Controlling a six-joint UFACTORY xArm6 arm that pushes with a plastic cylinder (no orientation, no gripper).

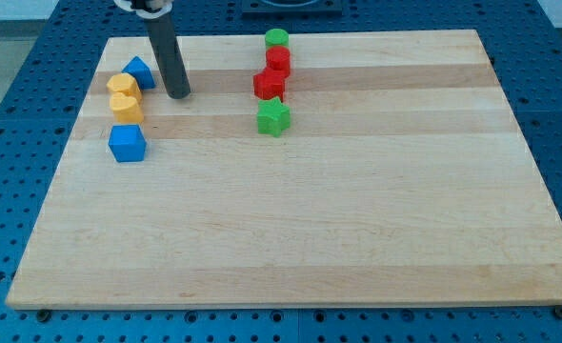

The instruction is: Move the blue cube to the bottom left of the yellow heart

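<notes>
The arm carries no claw at all, only a dark rod, so nothing is open, closed or gripping; its tip [178, 95] rests on the bench [357, 219] near the view's top left, just to the right of a blue triangular block [140, 71] and apart from every block. Left of the tip sit two yellow blocks, touching, one above the other: the upper [120, 85] looks rounded or hexagonal, and the lower [125, 106] appears to be the yellow heart, though its shape is hard to confirm. The blue cube [127, 143] lies just below that heart, roughly straight under it and close by. Judged from this, the task is nearly done: the cube seems to need only a small nudge toward the view's left. Farther right stand a green cylinder [277, 39], two red blocks [278, 60] [269, 84] and a green star [273, 117].
</notes>
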